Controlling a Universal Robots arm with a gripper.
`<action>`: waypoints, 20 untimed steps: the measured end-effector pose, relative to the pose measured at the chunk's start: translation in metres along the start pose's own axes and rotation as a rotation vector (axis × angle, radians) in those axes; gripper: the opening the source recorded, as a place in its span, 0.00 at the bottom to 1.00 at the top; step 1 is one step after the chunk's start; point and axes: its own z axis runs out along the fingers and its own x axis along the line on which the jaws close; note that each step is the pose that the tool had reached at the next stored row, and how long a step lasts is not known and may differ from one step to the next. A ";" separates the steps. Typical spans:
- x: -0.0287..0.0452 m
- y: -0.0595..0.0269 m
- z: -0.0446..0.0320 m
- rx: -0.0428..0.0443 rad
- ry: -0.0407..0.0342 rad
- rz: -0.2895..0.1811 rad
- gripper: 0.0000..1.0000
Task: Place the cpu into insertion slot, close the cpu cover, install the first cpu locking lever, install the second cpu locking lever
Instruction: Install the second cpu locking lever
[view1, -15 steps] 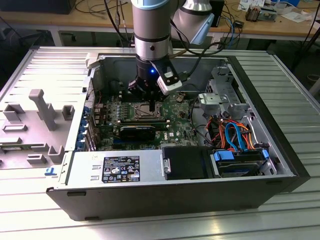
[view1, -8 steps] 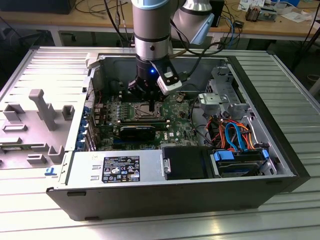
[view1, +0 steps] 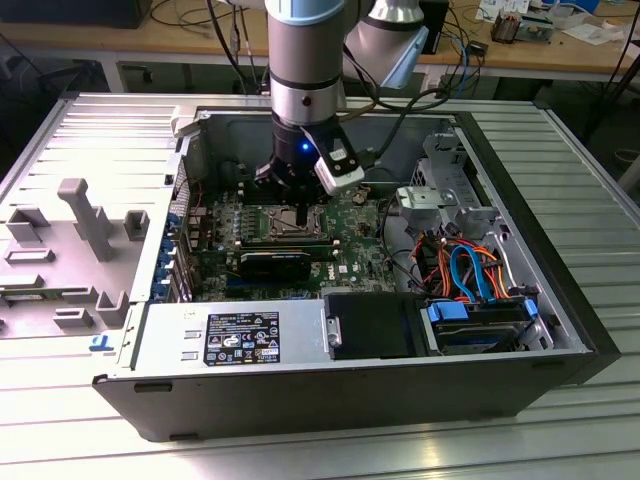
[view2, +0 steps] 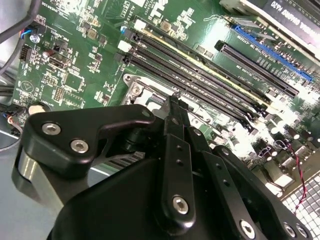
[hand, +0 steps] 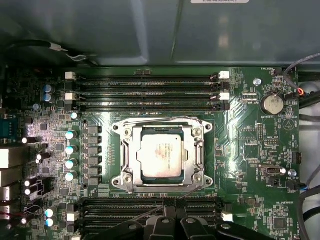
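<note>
In the first wrist view the cpu lies flat in its socket, silvery top showing. The cpu cover is folded down around it as a metal frame. One thin wire lever runs along the socket's edge nearest the memory slots. A second wire lever slants away from the opposite socket corner toward my fingertips. My gripper is shut, its black fingers pressed together just beside the socket with nothing visibly held. In the exterior view the gripper hangs low over the socket.
The motherboard lies inside an open computer case. Memory slots flank the socket on two sides, and a coin battery sits nearby. Drive bays and cables fill the exterior view's right. A grey fixture stands on the table beside the case.
</note>
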 end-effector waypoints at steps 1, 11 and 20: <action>0.0000 0.0000 0.0000 -0.0001 0.0000 0.000 0.11; 0.0000 0.0000 0.0000 -0.0005 0.0006 0.000 0.11; 0.0000 -0.0001 0.0003 -0.0014 0.0024 -0.048 0.11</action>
